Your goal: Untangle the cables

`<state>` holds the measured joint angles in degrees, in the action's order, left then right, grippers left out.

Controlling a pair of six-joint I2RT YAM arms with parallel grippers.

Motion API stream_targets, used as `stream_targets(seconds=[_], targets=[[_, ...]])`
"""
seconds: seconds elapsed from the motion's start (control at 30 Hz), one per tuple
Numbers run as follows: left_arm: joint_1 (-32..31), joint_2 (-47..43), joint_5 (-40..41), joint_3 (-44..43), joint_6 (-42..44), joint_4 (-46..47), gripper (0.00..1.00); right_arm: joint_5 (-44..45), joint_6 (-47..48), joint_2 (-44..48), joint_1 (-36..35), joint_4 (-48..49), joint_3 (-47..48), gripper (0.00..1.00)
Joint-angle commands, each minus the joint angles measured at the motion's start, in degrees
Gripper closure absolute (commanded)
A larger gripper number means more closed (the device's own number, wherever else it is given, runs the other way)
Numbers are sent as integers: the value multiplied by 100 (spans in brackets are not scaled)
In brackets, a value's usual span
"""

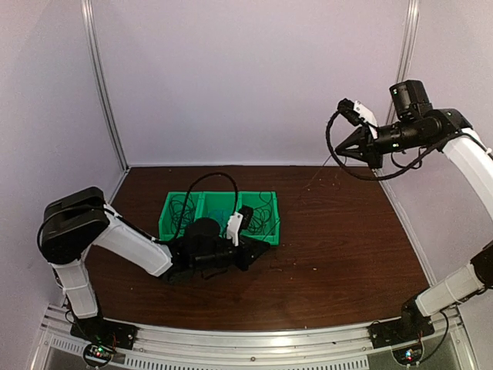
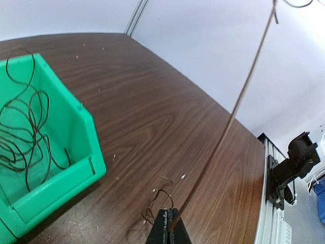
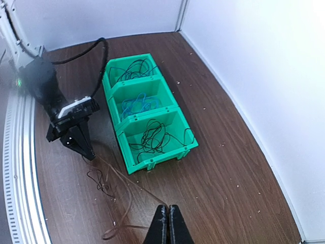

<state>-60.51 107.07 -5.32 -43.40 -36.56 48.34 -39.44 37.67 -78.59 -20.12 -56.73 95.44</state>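
Left gripper (image 2: 167,222) low (pinched closed); right gripper (image 3: 167,216) high, likewise closed.

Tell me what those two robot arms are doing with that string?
They hold one thin dark cable stretched between them. The left pincer, low over the table, is shut on one end. The right pincer, raised high on the right, is shut on the other. A few loose loops lie near the left pincer. More black cables and a blue one sit in the green bin.
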Motion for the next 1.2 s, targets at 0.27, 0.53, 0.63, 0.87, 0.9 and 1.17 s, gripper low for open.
stream_targets(seconds=[0.27,0.53,0.63,0.87,0.9,1.17], targets=[[39,-452,14,291,390,-828,100,-615,-1437,487,1239,2307,-34,100],[38,-1380,-351,-93,1043,-1213,100,-419,-863,501,1229,1846,-1300,100],[35,-1349,-284,-457,1167,-1938,100,-268,-928,662,1423,1852,-1824,100],[31,-1000,104,-601,1009,-2377,62,70,-881,735,2097,1827,-2994,100],[31,-943,133,-576,934,-2336,59,141,-868,730,2158,1896,-3189,100],[-184,208,-248,-1257,632,-2206,57,414,-878,578,2265,2415,-3845,100]])
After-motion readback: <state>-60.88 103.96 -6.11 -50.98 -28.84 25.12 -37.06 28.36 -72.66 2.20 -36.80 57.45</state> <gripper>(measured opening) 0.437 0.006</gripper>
